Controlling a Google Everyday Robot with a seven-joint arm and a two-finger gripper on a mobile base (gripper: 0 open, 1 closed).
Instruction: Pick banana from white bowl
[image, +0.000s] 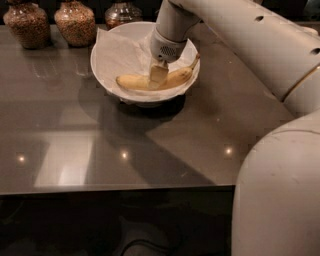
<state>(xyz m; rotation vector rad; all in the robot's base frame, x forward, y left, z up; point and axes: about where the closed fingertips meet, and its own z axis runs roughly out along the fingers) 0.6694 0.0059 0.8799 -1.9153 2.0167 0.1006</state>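
Down inside the white bowl (98, 75) with the gripper (159, 79), low over the near half, straight beneath the grey wrist housing (167, 47). Pinched narrow with the jaws on the banana (132, 81) at its middle: one tan finger (159, 74) across the front of the fruit, the other hidden behind it.

Crosswise in the near part of the bowl with the banana, on crinkled white paper (117, 52). Blunt end close to the left wall, stem end tilted up at the right rim and poking just past it. Paper bunched higher along the far-left rim.

Entering from the upper right with the white arm (250, 35), slanting over the bowl's far-right edge and covering that stretch of rim.

Toward the back of the grey worktop (60, 125) with the bowl. Along the far edge, three jars: left jar (27, 22) and middle jar (75, 22) side by side, apart from the bowl to its left; right jar (122, 12) just behind the far rim.

In front of the bowl, a wide stretch of glossy surface, marked only by shadow and light spots, right up to the straight near edge. Similar room to the left. To the right, a narrower band of surface between the bowl and the arm. At the near right corner, the bulky white robot body (280, 190), overlapping the worktop's edge.
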